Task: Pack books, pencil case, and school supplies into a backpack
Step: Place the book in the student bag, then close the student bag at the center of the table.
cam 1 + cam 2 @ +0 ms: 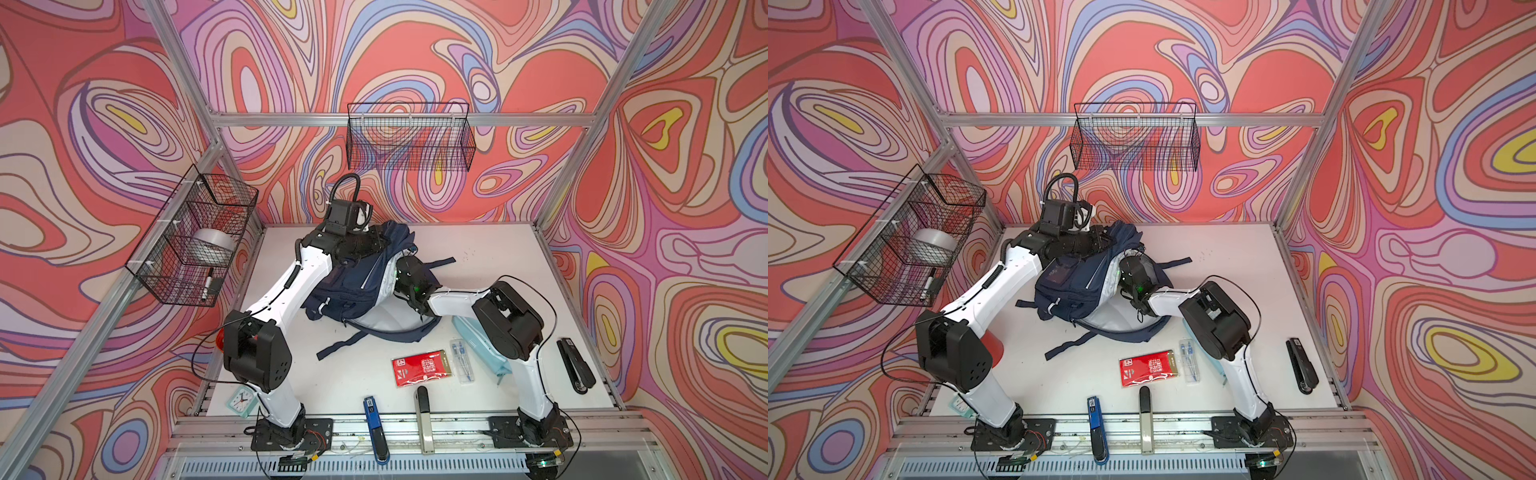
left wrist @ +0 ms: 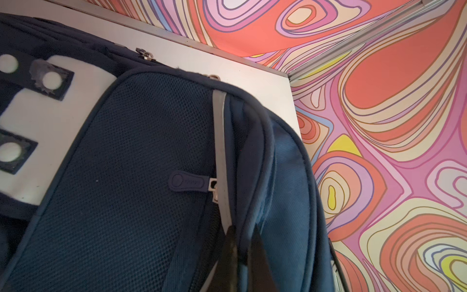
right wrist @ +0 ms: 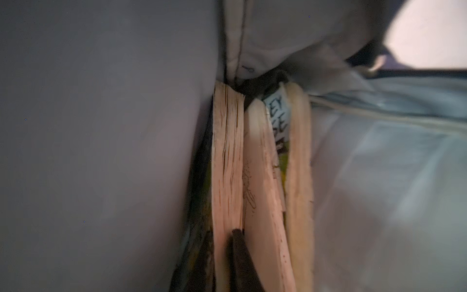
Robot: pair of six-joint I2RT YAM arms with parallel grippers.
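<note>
Nearest us, a blue stapler (image 1: 376, 430) lies across the front rail. Just past it, on the table (image 1: 490, 249), the red packet (image 1: 419, 368) and the pens (image 1: 462, 360) lie flat side by side. The pencil case (image 1: 467, 336) lies just beyond the pens, partly under the right arm. A black stapler (image 1: 575, 365) sits near the right edge.

Farther in, the backpack (image 1: 349, 286) lies mid-table with its main compartment gaping and the grey lining showing. We see the right arm reaching into that opening. In its wrist view the right gripper (image 3: 222, 242) is pinched on a block of pages. The pages belong to one of the books (image 3: 227, 156), which stand on edge inside the backpack, pressed against the lining.

At the backpack's far end, the left gripper (image 2: 242, 252) is clamped tight on a navy piped rim of the fabric, which bunches up there.

Beyond that, a wire basket (image 1: 409, 137) hangs on the back wall.
</note>
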